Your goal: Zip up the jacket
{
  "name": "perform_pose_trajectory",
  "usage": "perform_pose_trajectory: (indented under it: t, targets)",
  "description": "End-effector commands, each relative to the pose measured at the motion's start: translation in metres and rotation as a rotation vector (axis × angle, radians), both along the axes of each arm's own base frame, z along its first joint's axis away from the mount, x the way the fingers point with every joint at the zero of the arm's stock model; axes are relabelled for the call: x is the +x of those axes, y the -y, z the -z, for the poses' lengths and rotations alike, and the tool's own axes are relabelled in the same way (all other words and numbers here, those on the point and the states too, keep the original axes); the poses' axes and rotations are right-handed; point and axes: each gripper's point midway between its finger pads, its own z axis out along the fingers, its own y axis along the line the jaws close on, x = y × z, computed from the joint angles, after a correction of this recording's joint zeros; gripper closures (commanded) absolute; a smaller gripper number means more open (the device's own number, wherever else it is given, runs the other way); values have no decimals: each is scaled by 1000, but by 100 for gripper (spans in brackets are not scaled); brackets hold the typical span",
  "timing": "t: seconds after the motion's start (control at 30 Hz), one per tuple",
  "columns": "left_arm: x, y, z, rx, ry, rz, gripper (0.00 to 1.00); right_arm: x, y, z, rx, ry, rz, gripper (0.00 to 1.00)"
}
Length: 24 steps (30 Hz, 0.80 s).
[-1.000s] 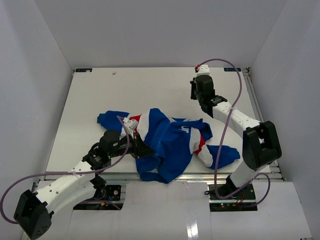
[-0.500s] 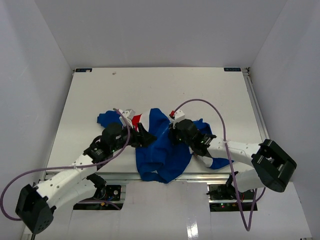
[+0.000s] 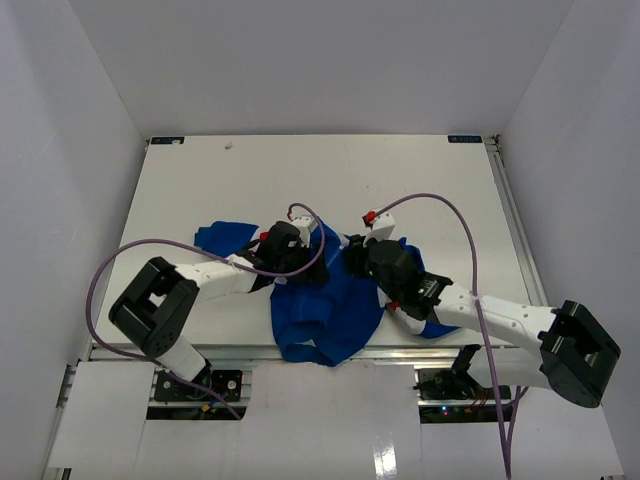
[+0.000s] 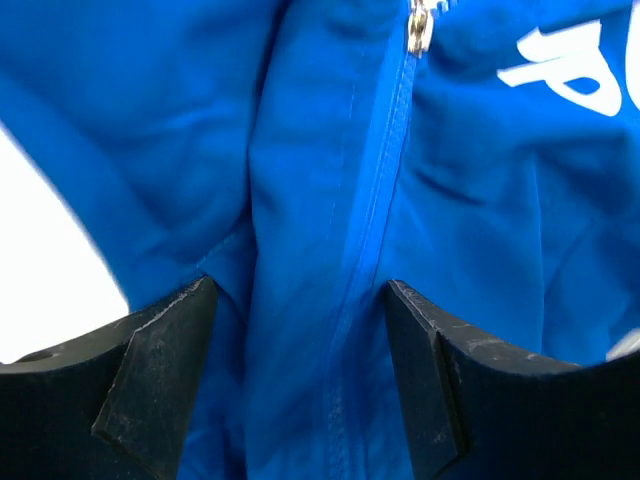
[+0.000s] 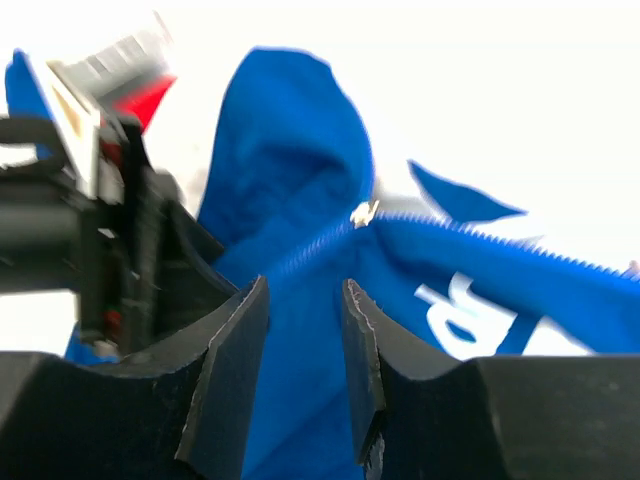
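The royal-blue jacket [image 3: 335, 305] lies crumpled at the near middle of the table. My left gripper [image 3: 303, 262] hovers over it, open; in the left wrist view [image 4: 300, 345] its fingers straddle the closed blue zipper line [image 4: 375, 210]. The silver zipper pull [image 4: 418, 30] lies farther up, beside white lettering [image 4: 575, 70]. My right gripper [image 3: 352, 256] faces the left one from the right. In the right wrist view [image 5: 300, 350] its jaws stand a narrow gap apart over blue fabric. The pull [image 5: 363, 212] lies free beyond them, with white lettering [image 5: 465, 320] to the right.
The left gripper's body [image 5: 100, 230] shows close on the left in the right wrist view. A sleeve [image 3: 222, 238] spreads to the left of the jacket. White walls enclose the table [image 3: 300, 170], with a rail along its right edge [image 3: 515, 220].
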Motion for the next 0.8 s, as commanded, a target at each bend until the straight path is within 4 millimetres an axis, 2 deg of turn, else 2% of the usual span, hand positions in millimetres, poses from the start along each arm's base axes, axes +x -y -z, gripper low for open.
perform_pose_trajectory:
  t: [0.0,0.03,0.13,0.2,0.27,0.37,0.47,0.57,0.77]
  targets:
    - [28,17,-12,1,96,36,23,29,13,-30,29,62,81,57]
    - [28,20,-9,-5,88,51,26,36,15,-32,24,69,83,57]
    - [24,21,1,3,57,66,78,55,14,-37,10,91,42,55]
    - [19,16,10,20,29,53,94,68,11,-31,-14,82,-25,55]
    - [14,8,16,30,11,21,100,79,8,-27,-4,84,-78,54]
    - [6,0,18,27,11,-2,100,71,-7,-18,50,45,-249,50]
    - [2,-7,15,21,33,-14,100,65,-11,-2,68,10,-318,48]
    - [2,-6,8,2,66,-2,100,63,-18,14,79,-27,-369,47]
    - [3,-4,-2,-36,128,21,100,65,-30,32,93,-82,-454,45]
